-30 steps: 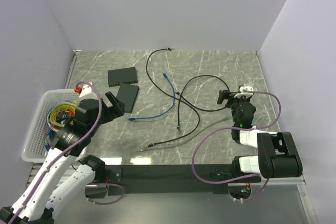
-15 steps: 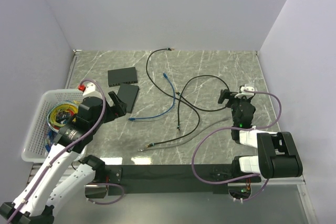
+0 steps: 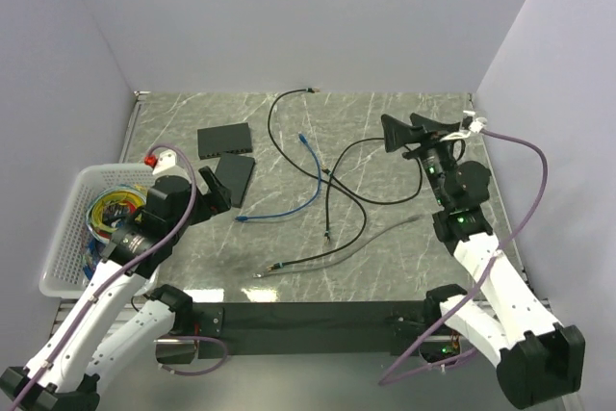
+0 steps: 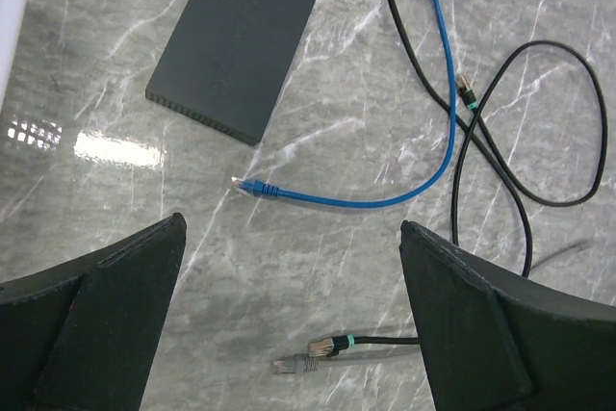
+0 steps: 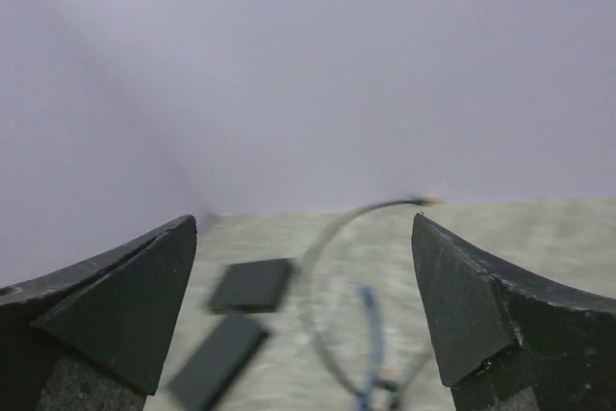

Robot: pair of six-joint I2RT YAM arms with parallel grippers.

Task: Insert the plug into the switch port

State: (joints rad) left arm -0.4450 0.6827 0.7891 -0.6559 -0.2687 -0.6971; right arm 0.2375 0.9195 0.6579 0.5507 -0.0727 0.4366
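Observation:
Two dark flat switches lie at the back left: one (image 3: 225,139) farther back, one (image 3: 234,178) nearer and tilted. The nearer switch (image 4: 234,40) fills the upper left of the left wrist view. A blue cable (image 3: 298,190) ends in a plug (image 4: 246,185) near that switch. A black plug with a teal band (image 4: 335,343) and a grey plug (image 4: 292,365) lie side by side below it. My left gripper (image 3: 210,194) is open and empty above the table, next to the nearer switch. My right gripper (image 3: 406,131) is open, empty and raised, facing the switches (image 5: 252,284), which are blurred.
Black cables (image 3: 371,175) loop across the middle of the marble table (image 3: 414,113). A grey cable (image 3: 375,238) runs toward the front. A white basket (image 3: 67,238) with coloured cables stands at the left edge. Walls close in the back and sides.
My right arm has lifted from its folded pose at the right and now holds its open gripper high, pointing left. My left gripper has shifted slightly and stays open.

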